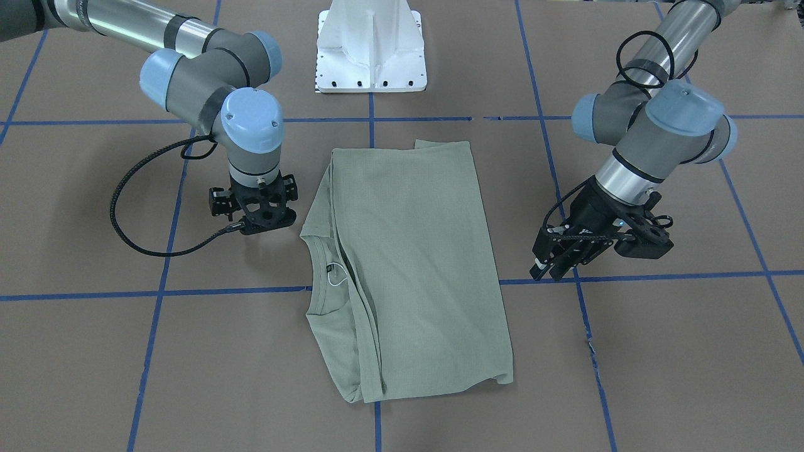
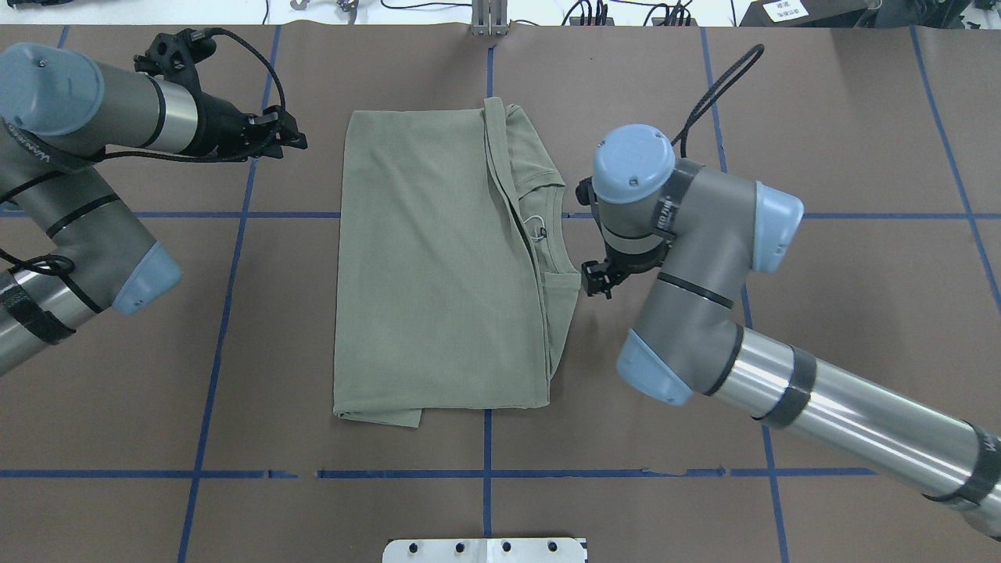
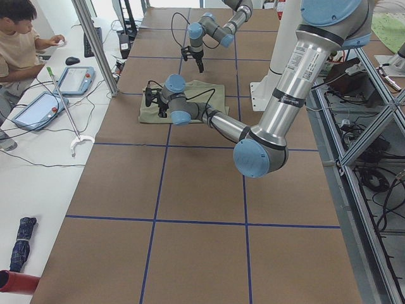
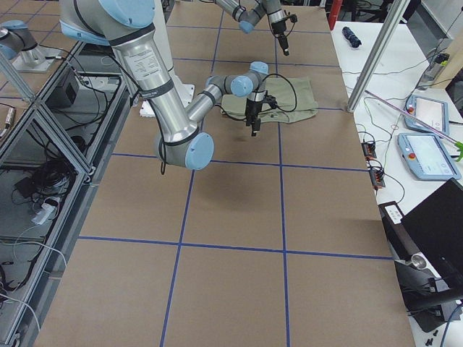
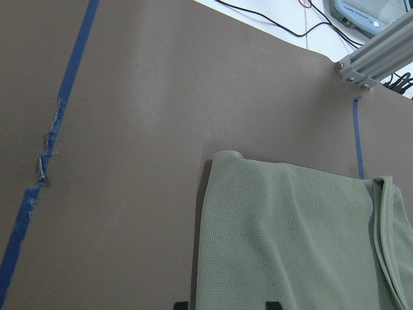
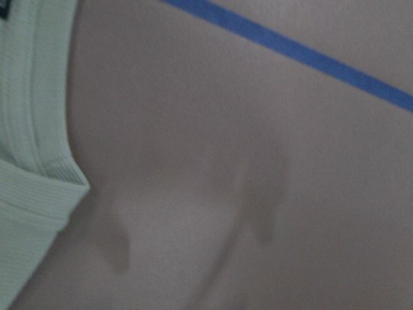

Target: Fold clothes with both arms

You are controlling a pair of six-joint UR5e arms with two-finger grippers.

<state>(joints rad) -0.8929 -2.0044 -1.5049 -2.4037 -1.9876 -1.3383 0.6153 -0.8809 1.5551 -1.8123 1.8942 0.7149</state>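
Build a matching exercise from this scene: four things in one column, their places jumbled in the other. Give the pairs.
1 shirt
2 left gripper
3 right gripper
4 string tag

A at the collar
B off the cloth, next to the collar side
C flat on the table
D off the cloth, on the side away from the collar

Pairs: 1-C, 2-D, 3-B, 4-A

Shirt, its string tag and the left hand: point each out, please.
shirt (image 1: 427, 251), front-facing view, folded top panel.
string tag (image 1: 338, 276), front-facing view, white loop by collar.
left hand (image 1: 545, 273), front-facing view, between its fingertips.
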